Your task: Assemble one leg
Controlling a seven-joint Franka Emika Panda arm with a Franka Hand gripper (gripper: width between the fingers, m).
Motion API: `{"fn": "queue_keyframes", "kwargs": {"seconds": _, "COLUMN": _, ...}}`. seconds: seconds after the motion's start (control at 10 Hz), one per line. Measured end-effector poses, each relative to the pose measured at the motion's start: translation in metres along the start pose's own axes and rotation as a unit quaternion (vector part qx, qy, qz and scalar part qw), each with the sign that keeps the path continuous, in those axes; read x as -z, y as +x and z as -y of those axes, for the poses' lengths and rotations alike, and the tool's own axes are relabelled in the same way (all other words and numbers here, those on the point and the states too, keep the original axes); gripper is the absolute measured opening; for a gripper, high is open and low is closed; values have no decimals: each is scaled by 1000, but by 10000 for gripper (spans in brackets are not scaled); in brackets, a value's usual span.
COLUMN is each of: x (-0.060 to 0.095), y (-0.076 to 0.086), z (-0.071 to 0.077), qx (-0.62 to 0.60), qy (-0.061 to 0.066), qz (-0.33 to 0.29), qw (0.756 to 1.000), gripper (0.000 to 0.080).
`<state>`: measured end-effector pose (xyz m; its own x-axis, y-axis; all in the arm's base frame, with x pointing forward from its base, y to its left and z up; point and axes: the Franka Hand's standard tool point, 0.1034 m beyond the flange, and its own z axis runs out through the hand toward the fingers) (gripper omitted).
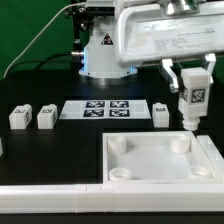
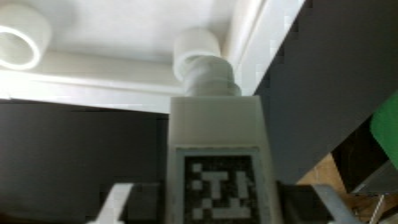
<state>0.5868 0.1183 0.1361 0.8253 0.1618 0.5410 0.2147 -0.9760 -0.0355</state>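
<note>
the gripper (image 1: 192, 92) is clamped on one leg (image 1: 192, 108), held upright over the white panel (image 1: 150, 172) at its near socket on the exterior view's right. this looks like the insertion step. contact is unclear. next comes a straight, aligned descent, then seating the peg.

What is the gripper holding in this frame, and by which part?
A leg, clamped by the gripper on the two sides of its tagged upper end; its narrow lower end hangs free.
</note>
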Motion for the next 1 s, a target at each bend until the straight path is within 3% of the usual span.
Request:
{"fn": "queue_keyframes", "kwargs": {"seconds": 0.2, "x": -17, "y": 2, "z": -4, "qx": -2, "qy": 1, "qz": 3, "qw": 1000, "gripper": 291}}
{"fn": "queue_keyframes", "kwargs": {"seconds": 0.5, "x": -34, "y": -11, "z": -7, "qx": -8, "qy": 1, "qz": 12, "qw": 1000, "gripper": 291}}
{"fn": "queue_keyframes", "kwargs": {"seconds": 1.0, "x": -42, "y": 4, "z": -11, "qx": -12, "qy": 1, "qz": 3, "qw": 1000, "gripper": 291}}
